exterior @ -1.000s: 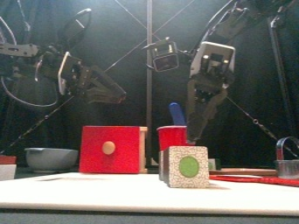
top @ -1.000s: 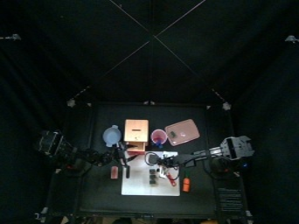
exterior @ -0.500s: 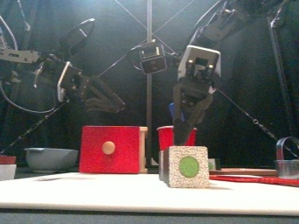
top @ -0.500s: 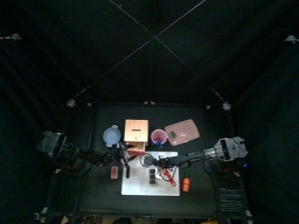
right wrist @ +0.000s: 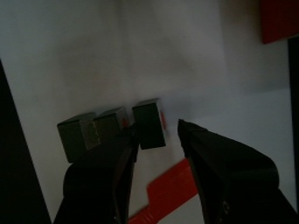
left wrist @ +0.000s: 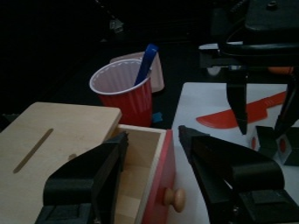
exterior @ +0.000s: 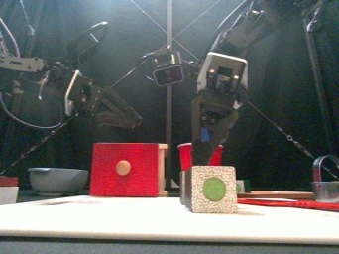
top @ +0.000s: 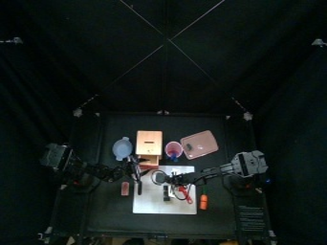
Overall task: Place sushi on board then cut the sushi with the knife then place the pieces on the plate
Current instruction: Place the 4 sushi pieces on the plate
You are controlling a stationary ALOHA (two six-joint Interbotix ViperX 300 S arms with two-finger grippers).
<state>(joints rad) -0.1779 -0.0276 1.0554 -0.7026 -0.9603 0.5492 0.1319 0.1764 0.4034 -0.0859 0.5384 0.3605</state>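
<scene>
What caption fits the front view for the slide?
Right gripper, jaws open, hangs over the sushi roll on the white board.

Your right arm [top: 220, 172] is coming in from the right and stretching across the white cutting board [top: 183, 203]. Its wrist is bending so that the right gripper [exterior: 208, 147] is pointing straight down, hovering above the board's back middle part with its jaws parted and empty. Your left arm [top: 96, 175] is hanging just off the board's back left corner. The left gripper [left wrist: 155, 140] is raised and angling downward, jaws spread wide and gripping nothing.
</scene>
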